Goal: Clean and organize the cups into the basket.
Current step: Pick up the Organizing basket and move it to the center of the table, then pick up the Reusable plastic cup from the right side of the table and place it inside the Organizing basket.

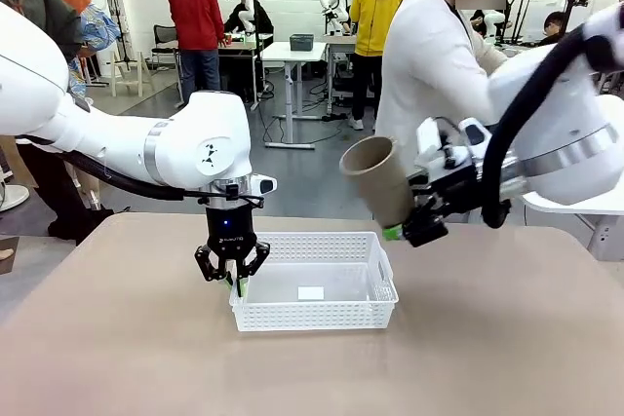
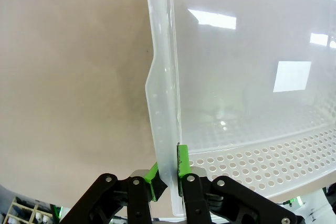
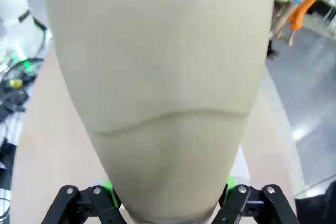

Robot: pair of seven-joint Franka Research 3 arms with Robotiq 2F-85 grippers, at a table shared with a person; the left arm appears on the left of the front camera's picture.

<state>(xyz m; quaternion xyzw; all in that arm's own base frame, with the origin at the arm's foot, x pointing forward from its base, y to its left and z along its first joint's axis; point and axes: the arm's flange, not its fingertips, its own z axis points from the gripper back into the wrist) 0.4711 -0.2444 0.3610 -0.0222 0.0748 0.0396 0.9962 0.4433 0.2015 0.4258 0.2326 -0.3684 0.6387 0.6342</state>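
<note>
Your left gripper (image 1: 234, 280) is pinched on the left wall of one white, perforated plastic basket (image 1: 322, 317), near the table's (image 1: 107, 338) middle; your right gripper (image 1: 394, 232) clasps one matte tan tapered cup (image 1: 375, 177), tilted, aloft near the basket's right end.

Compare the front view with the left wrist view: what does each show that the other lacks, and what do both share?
Front view: the right hand holds a tan cup tilted in the air, clear of the basket; a person in white stands behind. Left wrist view: the green pads pinch the basket's wall from both sides. Both: the left hand shut on the basket, and the tan table.
</note>
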